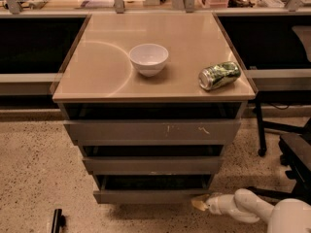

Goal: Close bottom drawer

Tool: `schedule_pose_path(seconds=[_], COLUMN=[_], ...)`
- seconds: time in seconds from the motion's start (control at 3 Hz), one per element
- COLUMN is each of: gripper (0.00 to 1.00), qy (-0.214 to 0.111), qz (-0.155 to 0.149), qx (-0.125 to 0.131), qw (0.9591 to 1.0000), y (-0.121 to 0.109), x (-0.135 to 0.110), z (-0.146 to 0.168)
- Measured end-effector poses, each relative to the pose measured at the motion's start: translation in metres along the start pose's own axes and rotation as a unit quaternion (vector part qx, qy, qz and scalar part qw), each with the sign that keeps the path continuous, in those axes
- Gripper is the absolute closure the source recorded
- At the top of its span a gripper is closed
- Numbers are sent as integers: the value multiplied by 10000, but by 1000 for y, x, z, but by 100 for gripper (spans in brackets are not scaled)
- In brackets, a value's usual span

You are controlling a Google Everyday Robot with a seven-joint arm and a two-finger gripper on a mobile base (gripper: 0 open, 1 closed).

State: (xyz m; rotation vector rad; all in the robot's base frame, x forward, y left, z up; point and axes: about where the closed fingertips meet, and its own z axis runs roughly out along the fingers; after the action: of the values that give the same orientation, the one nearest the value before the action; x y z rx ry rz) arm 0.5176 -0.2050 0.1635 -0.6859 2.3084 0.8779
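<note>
Bottom drawer (150,196): lowest of three in the cabinet (97,76). Plain grey front, no handle. Pulled out a little, with a dark gap showing above the front. Front sits level, just above the floor (34,169).
Gripper (199,204): at the cabinet's lower right, low by the floor. Its yellowish tip is at the right end of the bottom drawer front, touching or just beside it; cannot tell which.
Grip state: cannot tell how far open, cannot tell if it has hold of anything.
Arm (243,207): white and rounded. Comes in from the frame's lower right corner and lies nearly flat toward the cabinet.
Middle drawer (153,165): directly above the bottom drawer. Grey front, dark gap above it.
Top drawer (153,130): right under the cabinet's top. Widest-looking front, with pale scratch marks right of centre.
Bowl (148,58): white, upright, on the cabinet's top near the middle.
Can (219,75): green, crushed, on its side on the cabinet's top near the front right corner, well apart from the bowl.
Chair (291,154): black, right of the cabinet, partly cut off.
Dark object (57,221): on the floor off the cabinet's front left; cannot tell what it is.
</note>
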Motion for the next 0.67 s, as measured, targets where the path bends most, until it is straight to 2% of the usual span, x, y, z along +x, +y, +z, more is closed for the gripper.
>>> schedule_pose_path(seconds=[0.67], gripper=[100], qy=[121], qz=[-129], qx=[-75], qw=[9998], y=[-24], x=[-15], z=[18])
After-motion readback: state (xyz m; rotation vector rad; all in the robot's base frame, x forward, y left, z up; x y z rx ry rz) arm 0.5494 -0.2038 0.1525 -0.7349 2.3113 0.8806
